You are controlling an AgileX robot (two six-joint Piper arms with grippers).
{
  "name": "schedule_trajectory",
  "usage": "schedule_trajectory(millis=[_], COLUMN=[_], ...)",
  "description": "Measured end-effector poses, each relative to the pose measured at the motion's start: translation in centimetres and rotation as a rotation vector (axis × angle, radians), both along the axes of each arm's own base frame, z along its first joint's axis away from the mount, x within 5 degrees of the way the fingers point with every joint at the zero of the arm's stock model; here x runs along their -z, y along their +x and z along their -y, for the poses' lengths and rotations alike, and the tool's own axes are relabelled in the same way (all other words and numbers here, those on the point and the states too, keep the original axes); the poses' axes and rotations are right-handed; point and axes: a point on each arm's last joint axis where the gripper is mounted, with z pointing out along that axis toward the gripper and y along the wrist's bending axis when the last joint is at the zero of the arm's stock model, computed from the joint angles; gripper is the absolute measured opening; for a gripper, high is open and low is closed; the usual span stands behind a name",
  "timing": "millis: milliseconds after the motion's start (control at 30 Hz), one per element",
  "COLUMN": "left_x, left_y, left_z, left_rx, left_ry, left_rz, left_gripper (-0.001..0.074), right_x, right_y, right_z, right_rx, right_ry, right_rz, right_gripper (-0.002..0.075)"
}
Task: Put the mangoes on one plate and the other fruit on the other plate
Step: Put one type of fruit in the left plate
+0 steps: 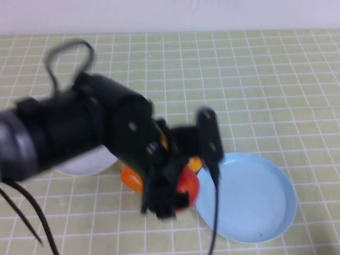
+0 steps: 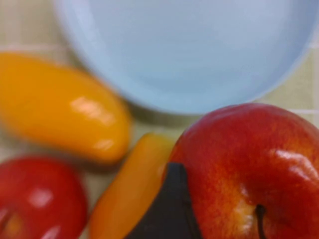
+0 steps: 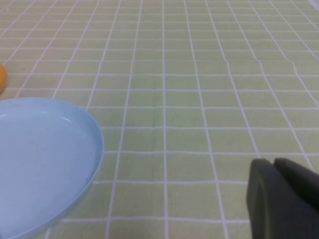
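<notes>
Reaching low over the fruit cluster, the left gripper (image 1: 178, 183) sets its wide jaws around one round glossy red apple (image 2: 249, 169) beside the light blue round plate (image 1: 260, 202). Two orange-yellow mangoes (image 2: 65, 112) and another apple (image 2: 40, 199) lie near. The right gripper (image 3: 284, 196), jaws closed, hovers over the green checked bench (image 3: 199, 74).
</notes>
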Motion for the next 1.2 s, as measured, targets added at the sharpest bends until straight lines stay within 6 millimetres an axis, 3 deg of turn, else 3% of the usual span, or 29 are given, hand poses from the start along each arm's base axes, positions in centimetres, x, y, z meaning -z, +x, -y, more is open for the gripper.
schedule_trajectory(millis=[100,233,400,533,800,1000,1200], left_x=[-1.5,-1.7,-0.1,1.8,4.3,3.1,0.3], left_y=[2.8,6.8,10.9,12.8,14.2,14.9,15.2], left_z=[-2.8,-7.7,-13.5,-16.3,-17.8,-17.7,-18.0], left_rx=[-0.194,-0.493,-0.855,-1.0,-1.064,-1.088,-1.135], left_ry=[-0.039,-0.058,-0.107,-0.114,-0.082,-0.113,-0.125], left_rz=[-0.002,0.001,-0.037,-0.063,-0.105,-0.075,-0.021], left_gripper=[0.0581,0.0581,0.0581,0.0581,0.0581,0.0662,0.0668], right_x=[0.0,0.0,0.0,0.0,0.0,0.0,0.0], right_y=[0.0,0.0,0.0,0.0,0.0,0.0,0.0], right_z=[0.0,0.0,0.0,0.0,0.0,0.0,0.0], right_rx=[0.0,0.0,0.0,0.0,0.0,0.0,0.0], right_ry=[0.0,0.0,0.0,0.0,0.0,0.0,0.0], right_rz=[0.0,0.0,0.0,0.0,0.0,0.0,0.0], right_gripper=[-0.0017,-0.0017,-0.0017,-0.0017,-0.0017,-0.0017,-0.0017])
